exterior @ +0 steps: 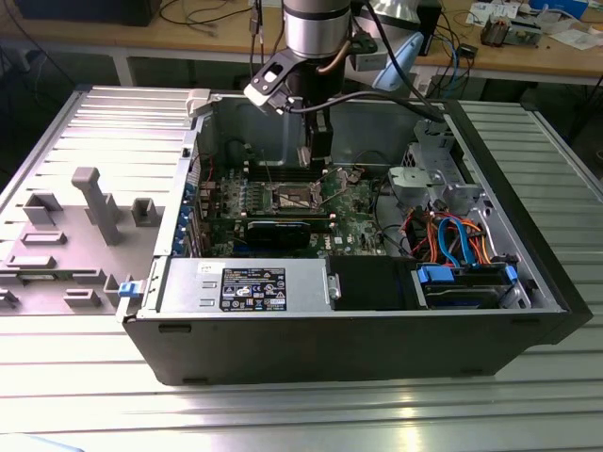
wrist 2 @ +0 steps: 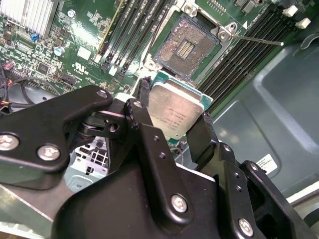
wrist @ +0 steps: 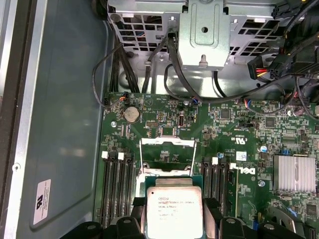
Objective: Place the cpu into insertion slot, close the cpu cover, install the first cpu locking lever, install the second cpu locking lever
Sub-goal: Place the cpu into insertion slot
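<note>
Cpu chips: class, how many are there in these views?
1. The cpu is clamped in the pincer, near the open socket, its cover raised. Others may be hidden.

arm [exterior: 316, 28]: vertical, tool end pointing down | gripper [exterior: 317, 153]: 2 fingers [wrist 2: 198, 138] clamped on cpu [wrist: 174, 211] edges

cpu [wrist: 174, 211] top is a light silvery grey with some dark print, thin green edge round it; gripper [wrist 2: 175, 110] is matte black all over, silver screw heads; motherboard [wrist: 239, 129] is deep green, speckled with tiny silver bits; memory slots [wrist: 117, 184] black with white end clips; cpu cover [wrist: 167, 142] plain bare silver; heatsink [wrist: 293, 173] pale grey, finned stripes; cables [exterior: 459, 240] orange, blue and red; tabletop [exterior: 283, 414] silvery, ridged lines
</note>
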You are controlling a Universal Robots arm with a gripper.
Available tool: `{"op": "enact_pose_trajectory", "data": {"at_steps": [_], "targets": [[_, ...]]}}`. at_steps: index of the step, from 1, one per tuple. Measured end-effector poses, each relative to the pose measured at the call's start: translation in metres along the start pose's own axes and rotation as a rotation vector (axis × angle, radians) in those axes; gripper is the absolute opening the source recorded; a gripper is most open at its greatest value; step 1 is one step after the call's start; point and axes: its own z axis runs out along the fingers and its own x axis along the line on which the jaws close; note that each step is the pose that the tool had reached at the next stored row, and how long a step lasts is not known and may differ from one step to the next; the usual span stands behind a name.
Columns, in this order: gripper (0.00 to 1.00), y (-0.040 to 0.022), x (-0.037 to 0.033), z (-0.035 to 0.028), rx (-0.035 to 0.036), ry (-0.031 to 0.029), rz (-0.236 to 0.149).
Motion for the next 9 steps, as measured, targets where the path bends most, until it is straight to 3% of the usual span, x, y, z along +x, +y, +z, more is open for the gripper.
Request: {"op": "enact_pose_trajectory", "data": {"at_steps": [5, 7, 9], "targets": [[0.55, -0.0007, 0.0000, 0.0002, 0.0000, 0.0000, 0.000], [0.55, -0.0046, 0.0002, 0.0026, 0.0000, 0.0001, 0.000], [0.55, -0.0046, 0.0002, 0.0028, 0.0000, 0.0000, 0.000]]}}
